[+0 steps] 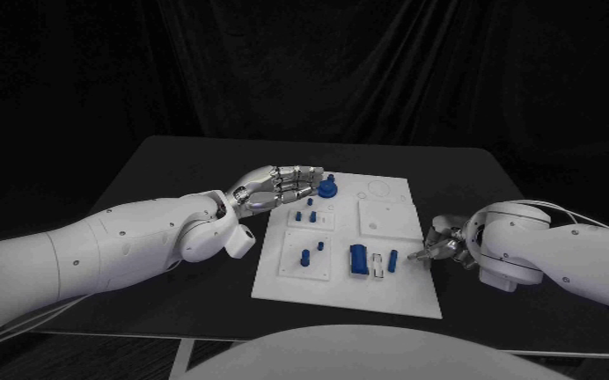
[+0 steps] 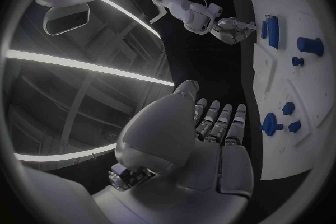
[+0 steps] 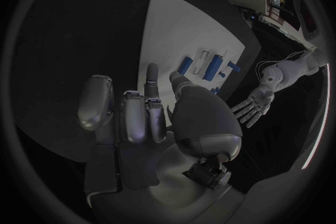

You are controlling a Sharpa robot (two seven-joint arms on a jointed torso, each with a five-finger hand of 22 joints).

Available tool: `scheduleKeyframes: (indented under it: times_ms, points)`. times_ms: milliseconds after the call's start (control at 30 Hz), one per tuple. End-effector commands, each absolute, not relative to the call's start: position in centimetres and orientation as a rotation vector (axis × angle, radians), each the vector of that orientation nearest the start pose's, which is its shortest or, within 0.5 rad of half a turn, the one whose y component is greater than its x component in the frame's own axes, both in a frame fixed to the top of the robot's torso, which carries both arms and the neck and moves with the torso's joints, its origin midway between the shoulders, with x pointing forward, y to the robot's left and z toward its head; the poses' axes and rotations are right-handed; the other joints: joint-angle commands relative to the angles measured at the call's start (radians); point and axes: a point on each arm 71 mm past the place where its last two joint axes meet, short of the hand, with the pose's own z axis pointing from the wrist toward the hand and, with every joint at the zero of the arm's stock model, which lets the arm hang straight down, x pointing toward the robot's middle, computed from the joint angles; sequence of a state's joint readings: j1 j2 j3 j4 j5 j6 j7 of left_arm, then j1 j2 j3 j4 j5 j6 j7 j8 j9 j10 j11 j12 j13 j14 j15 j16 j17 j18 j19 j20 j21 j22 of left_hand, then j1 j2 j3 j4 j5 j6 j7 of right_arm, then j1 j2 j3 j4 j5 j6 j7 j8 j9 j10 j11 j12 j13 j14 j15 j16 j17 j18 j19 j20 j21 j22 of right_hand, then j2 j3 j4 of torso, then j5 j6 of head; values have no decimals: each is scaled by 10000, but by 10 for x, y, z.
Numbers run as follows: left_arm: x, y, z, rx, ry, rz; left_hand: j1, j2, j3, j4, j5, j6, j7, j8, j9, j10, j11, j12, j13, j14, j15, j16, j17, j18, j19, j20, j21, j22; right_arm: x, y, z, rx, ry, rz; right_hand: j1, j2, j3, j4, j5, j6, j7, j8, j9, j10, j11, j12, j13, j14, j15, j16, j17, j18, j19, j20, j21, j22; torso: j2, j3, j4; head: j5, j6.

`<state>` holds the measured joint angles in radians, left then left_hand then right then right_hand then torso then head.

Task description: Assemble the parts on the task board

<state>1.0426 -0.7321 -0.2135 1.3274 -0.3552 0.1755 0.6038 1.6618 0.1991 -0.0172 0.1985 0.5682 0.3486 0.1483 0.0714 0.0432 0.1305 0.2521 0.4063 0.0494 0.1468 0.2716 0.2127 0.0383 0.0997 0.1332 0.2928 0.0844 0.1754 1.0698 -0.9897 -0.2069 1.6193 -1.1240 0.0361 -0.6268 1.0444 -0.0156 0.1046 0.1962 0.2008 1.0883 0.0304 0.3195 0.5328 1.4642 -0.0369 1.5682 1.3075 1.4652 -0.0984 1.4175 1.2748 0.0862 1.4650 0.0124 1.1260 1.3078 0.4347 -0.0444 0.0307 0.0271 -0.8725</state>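
Note:
The white task board [image 1: 345, 295] lies mid-table with several blue parts on it. A blue round knob piece [image 1: 327, 188] stands near its far left corner, small pegs [image 1: 304, 217] sit below it, and a long blue block [image 1: 359, 259] lies near the front beside a shorter one [image 1: 393, 261]. My left hand [image 1: 273, 188] hovers at the board's left far edge, fingers apart and holding nothing, just short of the knob piece [image 2: 271, 123]. My right hand [image 1: 444, 244] sits at the board's right edge by the long block [image 3: 215, 66], fingers [image 3: 133, 115] closed and empty.
The black table [image 1: 190, 169] reaches past the board on every side. In the left wrist view the board [image 2: 280, 157] lies beside the fingers [image 2: 220, 123], with my right hand [image 2: 234, 29] beyond it. In the right wrist view my left hand [image 3: 253, 105] is across the board [image 3: 175, 22].

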Motion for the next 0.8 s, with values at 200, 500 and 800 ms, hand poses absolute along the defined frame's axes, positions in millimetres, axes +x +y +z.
scheduleKeyframes:
  times_ms: [200,500,800]
  points:
    - [432,180,-307,-7034,18610,-18822,8,-71,72,9,54,44,576,35,14,29,-33,-19,0,14,-18,68,14,-119,-42,9,-38,-2,386,-276,-326,2929,25125,962,-304,59,-136,183,-552,-209,0,59,277,1066,-46,26,2633,517,-42,20,-38,-71,187,-48,24,1588,-2,0,-8,0,-2]
    - [432,179,-307,-7036,18640,-18838,8,-71,72,9,54,44,576,35,14,29,-33,-19,0,14,-18,68,14,-119,-42,9,-38,-2,386,-263,-328,3567,25396,1625,-504,216,-186,393,-666,-250,4,87,417,1066,-39,26,2633,547,-32,91,88,-105,226,-37,239,1635,2,2,1,2,-2]
    - [432,179,-307,-7036,18661,-18848,1,-73,90,4,55,51,576,36,14,28,-28,-25,-1,15,-16,71,14,-118,-38,9,-36,3,393,-244,-331,3629,25691,2011,-701,312,-245,576,-687,-289,8,74,484,1066,-39,26,2633,545,-34,81,48,-103,230,-39,254,1634,6,1,1,-29,-2]
